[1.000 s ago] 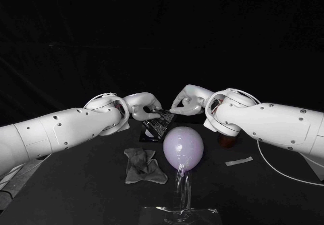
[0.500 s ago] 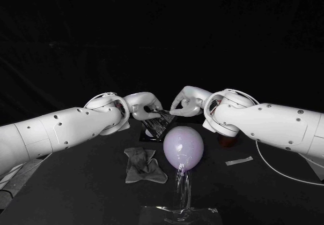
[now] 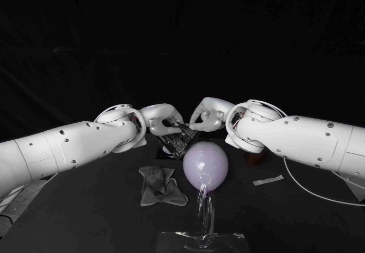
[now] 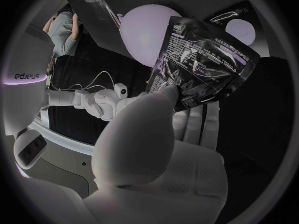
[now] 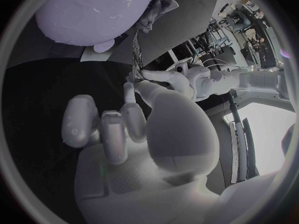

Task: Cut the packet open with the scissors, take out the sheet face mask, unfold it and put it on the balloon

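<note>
**Item 1, left hand** (image 3: 163,122) (image 4: 156,149). The thumb (image 4: 163,104) presses on one face of the glossy black foil packet with fine white print (image 3: 178,141) (image 4: 206,64). The other fingers (image 4: 196,122) lie together behind it, so the packet is clamped between them. It is held up off the table, just behind the balloon.

**Item 2, right hand** (image 3: 205,117) (image 5: 146,134). I read the thumb and one fingertip (image 5: 129,90) as closed on the packet's upper edge, which the right wrist view shows edge-on. The remaining fingers are loosely curled and clear of the foil.

**Item 3, pale lilac egg-shaped balloon** (image 3: 206,166) (image 4: 146,27) (image 5: 93,10). It stands upright on a clear plastic stand (image 3: 204,240). I cannot tell whether the packet's lower corner touches it.

**Item 4, crumpled grey cloth piece** (image 3: 161,185). It lies on the black table (image 3: 91,221), just beside the balloon on the left arm's side.

**Item 5, small white strip** (image 3: 269,181). It lies on the table on the right arm's side.

**Hard to make out:**
- A reddish object (image 3: 256,158) is mostly hidden under the right forearm, and I cannot identify it.
- A flat white piece (image 3: 166,153) is partly covered by the packet.
- I cannot tell whether the packet is cut open.
</note>
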